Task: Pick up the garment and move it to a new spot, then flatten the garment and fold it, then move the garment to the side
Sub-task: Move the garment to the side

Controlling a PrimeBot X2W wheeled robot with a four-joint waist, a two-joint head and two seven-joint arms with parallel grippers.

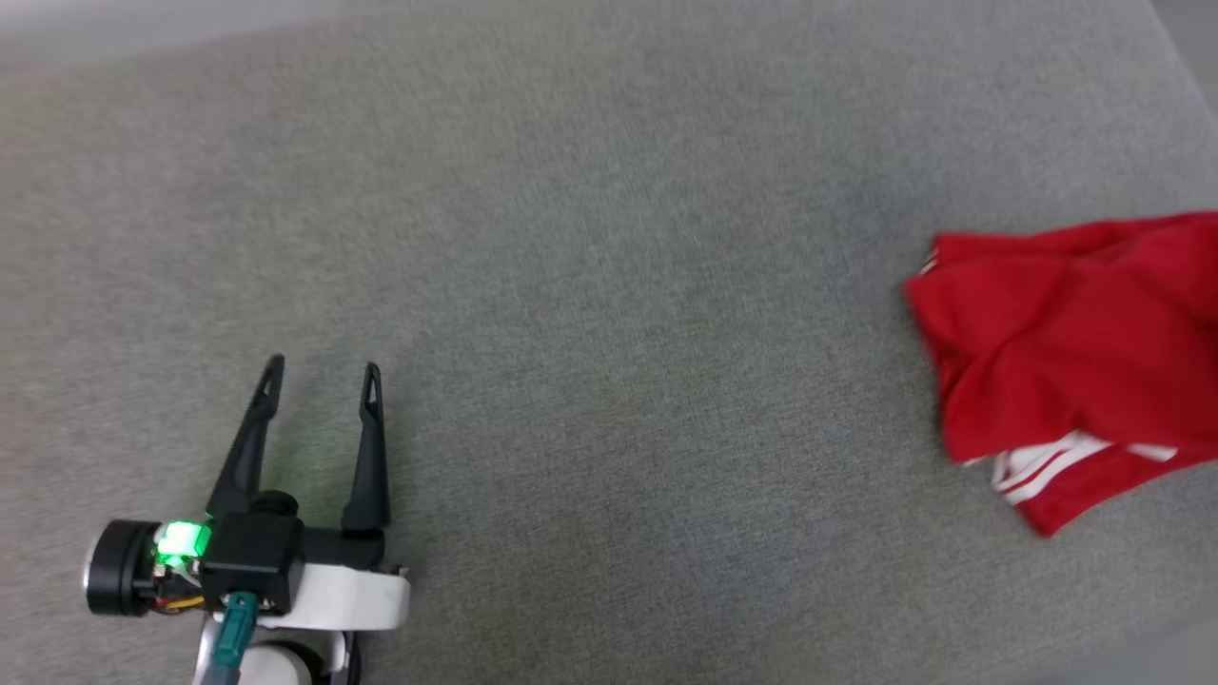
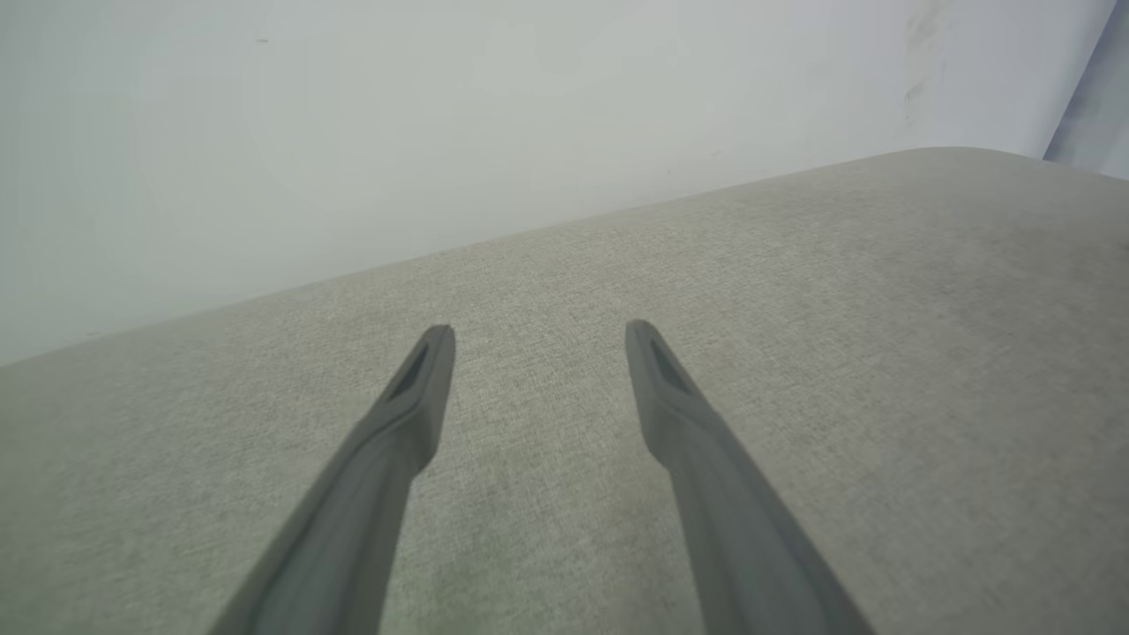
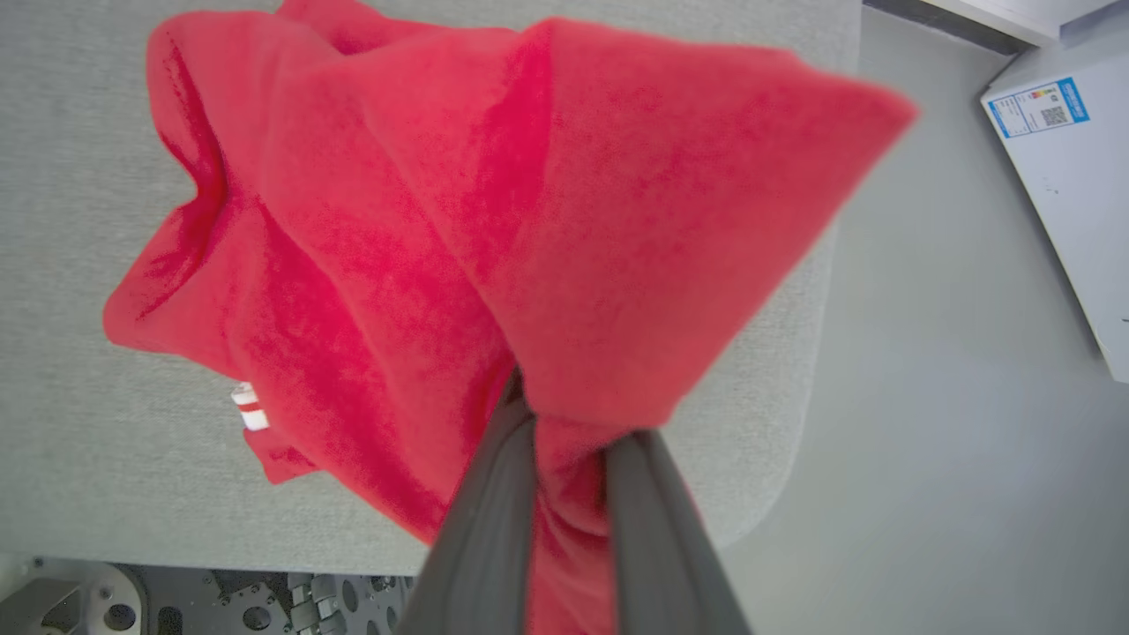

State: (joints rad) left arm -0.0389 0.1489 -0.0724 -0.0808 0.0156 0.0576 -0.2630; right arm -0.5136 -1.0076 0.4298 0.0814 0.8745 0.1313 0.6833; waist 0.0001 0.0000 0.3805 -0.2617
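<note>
The red garment (image 1: 1056, 352) lies crumpled at the right edge of the grey padded table (image 1: 590, 285), a white striped trim showing at its near side. In the right wrist view the garment (image 3: 423, 229) is bunched up and lifted into a peak, and my right gripper (image 3: 569, 423) is shut on a fold of it. A small red-and-white striped trim (image 3: 249, 407) peeks out at its left. My left gripper (image 1: 322, 373) hovers open over the table's near left part, far from the garment, nothing between its fingers (image 2: 414, 388).
The table's rounded corner (image 3: 794, 441) ends just right of the garment, with pale floor (image 3: 935, 397) beyond. A white box with a blue label (image 3: 1058, 159) stands on the floor. A pale wall (image 2: 441, 115) rises behind the table's far edge.
</note>
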